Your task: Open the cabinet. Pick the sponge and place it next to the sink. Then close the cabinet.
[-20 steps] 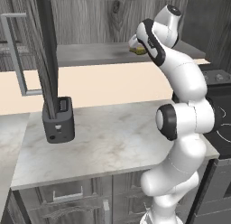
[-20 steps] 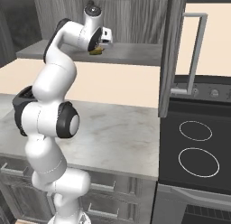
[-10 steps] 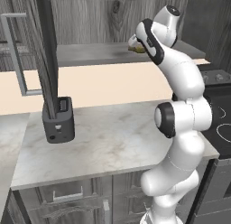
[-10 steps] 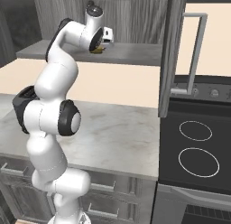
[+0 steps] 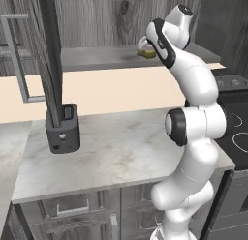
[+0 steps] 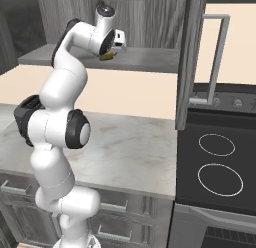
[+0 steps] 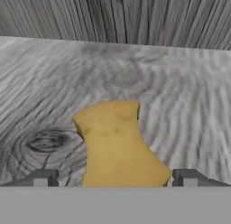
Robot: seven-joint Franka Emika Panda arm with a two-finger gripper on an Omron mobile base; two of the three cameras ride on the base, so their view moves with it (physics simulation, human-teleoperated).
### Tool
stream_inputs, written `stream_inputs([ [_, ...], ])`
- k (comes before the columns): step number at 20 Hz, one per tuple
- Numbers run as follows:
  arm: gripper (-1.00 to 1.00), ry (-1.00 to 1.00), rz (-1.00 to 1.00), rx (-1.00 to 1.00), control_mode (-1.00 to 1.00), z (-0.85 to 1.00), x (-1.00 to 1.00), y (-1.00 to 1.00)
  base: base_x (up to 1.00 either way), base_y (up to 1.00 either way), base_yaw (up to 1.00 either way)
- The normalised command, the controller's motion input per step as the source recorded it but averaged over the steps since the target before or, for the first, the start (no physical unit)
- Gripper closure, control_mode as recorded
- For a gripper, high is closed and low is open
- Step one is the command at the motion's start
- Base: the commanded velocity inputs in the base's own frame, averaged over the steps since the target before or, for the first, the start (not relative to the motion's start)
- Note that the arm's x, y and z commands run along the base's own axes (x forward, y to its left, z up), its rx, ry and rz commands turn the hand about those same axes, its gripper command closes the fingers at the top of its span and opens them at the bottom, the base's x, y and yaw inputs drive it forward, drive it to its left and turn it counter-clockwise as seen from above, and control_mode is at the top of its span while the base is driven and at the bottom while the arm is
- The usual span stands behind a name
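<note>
Both doors of the cabinet (image 5: pixel 51 65) stand swung open; my jaws (image 7: pixel 115 177) are spread wide, one tip on each side of the sponge (image 7: pixel 118 146), gripping nothing; the sponge lies on the cabinet shelf (image 6: pixel 150 58), near its front edge; a black toaster (image 5: pixel 63 130) sits on the desk (image 5: pixel 121 157).

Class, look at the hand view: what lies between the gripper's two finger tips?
The sponge lies between the open gripper's finger tips, resting on the cabinet shelf; the hand view shows it.
</note>
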Motion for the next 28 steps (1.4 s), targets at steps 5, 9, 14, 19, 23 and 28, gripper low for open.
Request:
stream_inputs([
  [5,-1.0,0.04,0.08,0.0,-1.0,-0.22,-0.04,0.0,0.0,0.0,0.0],
  [9,-1.0,0.01,0.08,0.0,-1.0,-0.29,-0.01,0.0,0.0,0.0,0.0],
  [14,-1.0,0.0,0.07,0.0,-1.0,-0.18,0.0,0.0,0.0,0.0,0.0],
  [19,-1.0,-0.03,0.02,0.0,-1.0,0.0,0.0,0.0,0.0,0.0,0.0],
  [23,-1.0,-0.11,0.0,0.0,-1.0,0.0,0.0,0.0,0.0,0.0,0.0],
  [28,-1.0,-0.14,0.0,0.0,-1.0,-0.01,0.0,0.0,0.0,0.0,0.0],
])
